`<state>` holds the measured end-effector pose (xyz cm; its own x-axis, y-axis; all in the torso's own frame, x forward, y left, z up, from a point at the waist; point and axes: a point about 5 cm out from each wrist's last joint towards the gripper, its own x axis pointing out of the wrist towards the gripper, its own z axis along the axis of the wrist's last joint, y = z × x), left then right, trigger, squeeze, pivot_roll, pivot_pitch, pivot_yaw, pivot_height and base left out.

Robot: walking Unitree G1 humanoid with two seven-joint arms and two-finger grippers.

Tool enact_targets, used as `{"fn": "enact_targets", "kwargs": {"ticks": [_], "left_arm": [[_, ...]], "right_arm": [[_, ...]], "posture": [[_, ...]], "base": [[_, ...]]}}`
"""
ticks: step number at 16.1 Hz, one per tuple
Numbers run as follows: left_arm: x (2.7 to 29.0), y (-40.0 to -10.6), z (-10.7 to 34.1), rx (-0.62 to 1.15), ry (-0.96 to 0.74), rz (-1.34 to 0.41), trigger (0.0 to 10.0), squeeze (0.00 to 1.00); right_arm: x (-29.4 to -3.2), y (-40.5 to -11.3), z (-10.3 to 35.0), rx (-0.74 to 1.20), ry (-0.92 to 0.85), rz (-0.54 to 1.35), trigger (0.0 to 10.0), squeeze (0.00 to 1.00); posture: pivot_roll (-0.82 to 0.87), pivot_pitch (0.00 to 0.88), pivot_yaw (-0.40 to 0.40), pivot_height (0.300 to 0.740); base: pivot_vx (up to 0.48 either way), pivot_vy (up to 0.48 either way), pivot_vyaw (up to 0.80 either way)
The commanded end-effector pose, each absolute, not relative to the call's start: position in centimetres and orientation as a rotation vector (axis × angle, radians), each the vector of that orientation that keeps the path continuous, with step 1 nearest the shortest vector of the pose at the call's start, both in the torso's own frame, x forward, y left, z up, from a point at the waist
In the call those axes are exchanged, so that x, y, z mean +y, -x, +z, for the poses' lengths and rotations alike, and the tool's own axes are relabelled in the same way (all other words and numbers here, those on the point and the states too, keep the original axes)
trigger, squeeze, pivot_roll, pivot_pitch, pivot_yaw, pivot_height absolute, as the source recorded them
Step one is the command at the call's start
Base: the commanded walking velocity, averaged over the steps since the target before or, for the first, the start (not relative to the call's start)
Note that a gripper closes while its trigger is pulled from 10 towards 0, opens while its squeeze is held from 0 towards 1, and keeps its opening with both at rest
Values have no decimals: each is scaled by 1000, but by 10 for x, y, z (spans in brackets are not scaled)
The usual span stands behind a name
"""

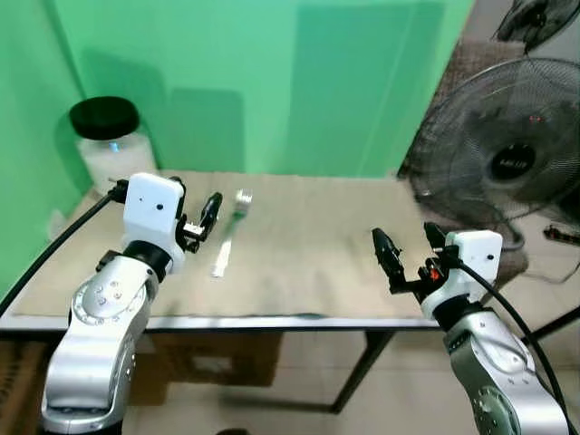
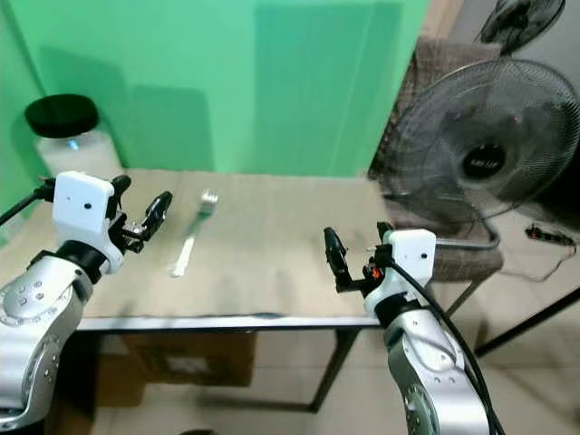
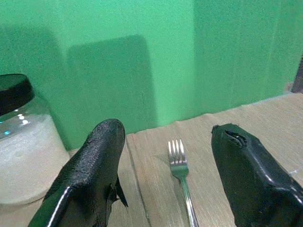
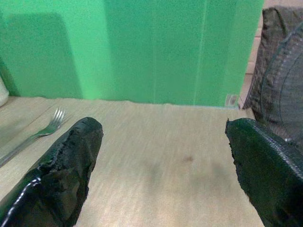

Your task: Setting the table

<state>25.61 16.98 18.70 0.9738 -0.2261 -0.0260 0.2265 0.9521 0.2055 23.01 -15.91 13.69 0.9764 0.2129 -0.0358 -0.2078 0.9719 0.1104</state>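
A green wall backs a tan table (image 1: pixel 299 272) — a standing fan (image 1: pixel 507 159) is at the right.

A fork (image 1: pixel 229 231) lies on the table's left half, tines toward the wall, a black-lidded jar (image 1: pixel 111 140) at the far left. The left gripper (image 1: pixel 195 217) hovers just left of the fork, fingers spread — the right gripper (image 1: pixel 410 254) hangs open over the near right edge.

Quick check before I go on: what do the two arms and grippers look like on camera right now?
Both arms are silver metal with rounded, bolted joint housings and a black collar below a white boxy wrist block. A black cable runs to each wrist. The left gripper and right gripper each have two long black fingers with a rough, worn texture. Small red parts show at the right wrist.
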Motion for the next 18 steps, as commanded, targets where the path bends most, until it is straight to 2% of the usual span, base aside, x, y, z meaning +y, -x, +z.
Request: {"fn": "enact_targets", "kwargs": {"ticks": [1, 3, 4, 7, 11, 15, 16, 18], "left_arm": [[163, -258, 188, 2, -201, -261, 10000, 0], [162, -258, 189, -2, -233, -276, 10000, 0], [162, -259, 189, -8, -277, -283, 10000, 0], [162, -258, 186, 8, -259, -273, 10000, 0], [158, -260, 174, 65, -273, -307, 10000, 0], [157, -275, 167, 133, -215, -311, 10000, 0], [155, -281, 163, 165, -176, -317, 10000, 1000], [153, -298, 163, 178, -148, -328, 10000, 1000]], "right_arm": [[-167, -230, 139, 48, -94, 182, 10000, 0], [-168, -230, 139, 53, -102, 177, 10000, 0], [-168, -230, 138, 58, -111, 174, 10000, 0], [-169, -231, 132, 87, -110, 153, 10000, 0], [-170, -230, 128, 116, -125, 159, 10000, 0], [-174, -229, 132, 122, -108, 200, 10000, 0], [-177, -227, 132, 132, -92, 230, 10000, 0], [-173, -221, 134, 156, -76, 370, 10000, 0]], "posture": [[94, 0, -36, 740], [94, 0, -40, 740], [95, 0, -42, 740], [98, 0, -45, 740], [99, 0, -41, 740], [64, 0, -31, 740], [46, 0, -24, 740], [21, 0, -23, 740]], "base": [[0, 345, 0], [0, 167, 0], [0, -480, 0], [0, -480, 0], [0, 0, 0], [0, 0, 0], [0, 0, 0], [0, 0, 0]]}}
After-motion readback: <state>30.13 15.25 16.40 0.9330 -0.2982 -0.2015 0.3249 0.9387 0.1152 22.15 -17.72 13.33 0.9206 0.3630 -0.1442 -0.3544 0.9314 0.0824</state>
